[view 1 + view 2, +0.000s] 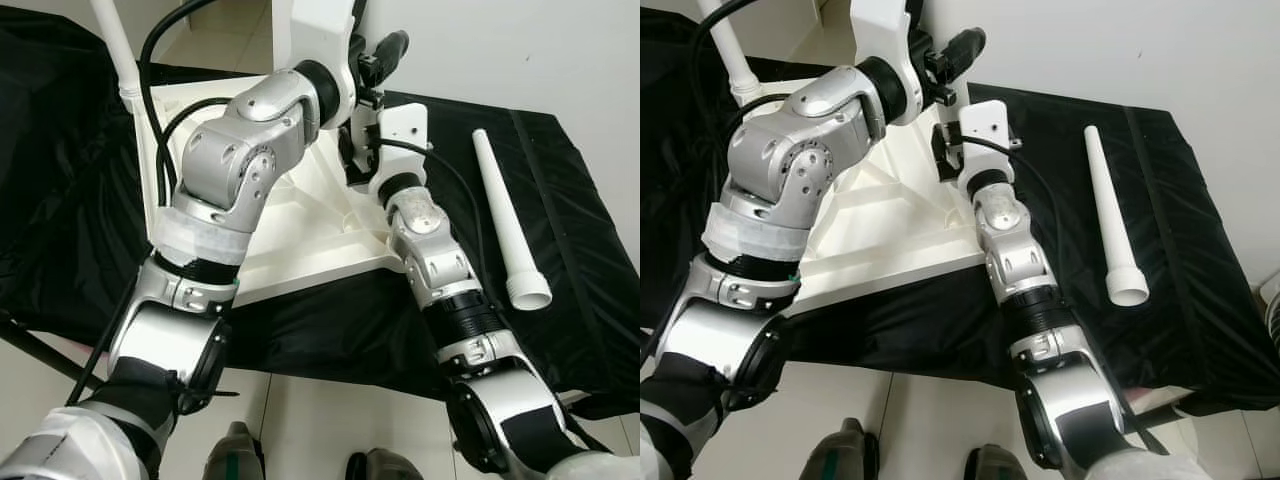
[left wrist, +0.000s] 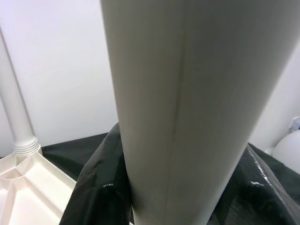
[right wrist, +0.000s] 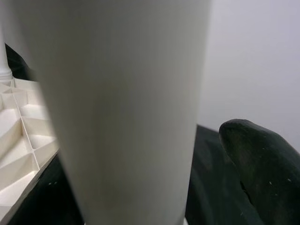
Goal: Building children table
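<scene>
The white plastic tabletop (image 1: 890, 215) is seen lying upside down on a black cloth (image 1: 1180, 250), its ribbed underside turned up. One white leg (image 1: 115, 45) is already stood upright in the far left corner socket. A second white leg (image 2: 187, 108) is held upright at the far right corner of the tabletop, between the two arms, and is seen very close in both wrist views as a smooth, pale tube with a faint seam along its length.

The left arm is bent sharply at the elbow and reached across the tabletop; the left gripper (image 2: 168, 197) is pressed around this leg, a black finger (image 2: 96, 187) being seen on each side of it. The right arm is stretched forward along the tabletop's right edge, and the right gripper (image 3: 140, 197) is brought to the same leg, with one dark finger (image 3: 258, 164) seen beside the tube; whether it is clamped cannot be told.

A third, loose leg (image 1: 1110, 215) is laid flat on the cloth well to the right of the tabletop, its wide end nearest the robot. Open cloth is left between it and the right arm. A pale wall (image 1: 1140, 50) stands just behind the cloth.
</scene>
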